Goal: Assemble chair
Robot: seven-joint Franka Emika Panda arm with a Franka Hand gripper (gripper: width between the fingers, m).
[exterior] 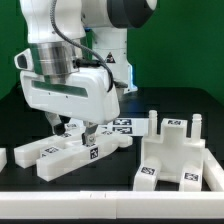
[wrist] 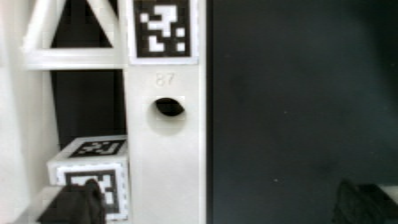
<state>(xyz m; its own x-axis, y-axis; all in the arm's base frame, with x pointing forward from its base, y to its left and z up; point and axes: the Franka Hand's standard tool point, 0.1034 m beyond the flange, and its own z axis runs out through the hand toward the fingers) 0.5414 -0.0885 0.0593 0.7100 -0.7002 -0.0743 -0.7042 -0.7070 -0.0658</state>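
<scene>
Several white chair parts with black marker tags lie on the black table. A cluster of long flat parts (exterior: 62, 152) lies at the exterior view's left, under my gripper (exterior: 76, 130). A bigger blocky part with upright prongs (exterior: 176, 156) stands at the exterior view's right. In the wrist view a white bar with a dark round hole (wrist: 167, 105) and a tag (wrist: 160, 25) runs between my fingertips (wrist: 71, 204). My gripper (wrist: 217, 206) is open, its jaws wide apart, one on each side of the bar. It holds nothing.
A second tagged white piece (wrist: 93, 172) lies beside the bar, close to one finger. A small white piece (exterior: 3, 157) shows at the exterior view's left edge. Green walls stand behind the table. A white bar lies across the table's front.
</scene>
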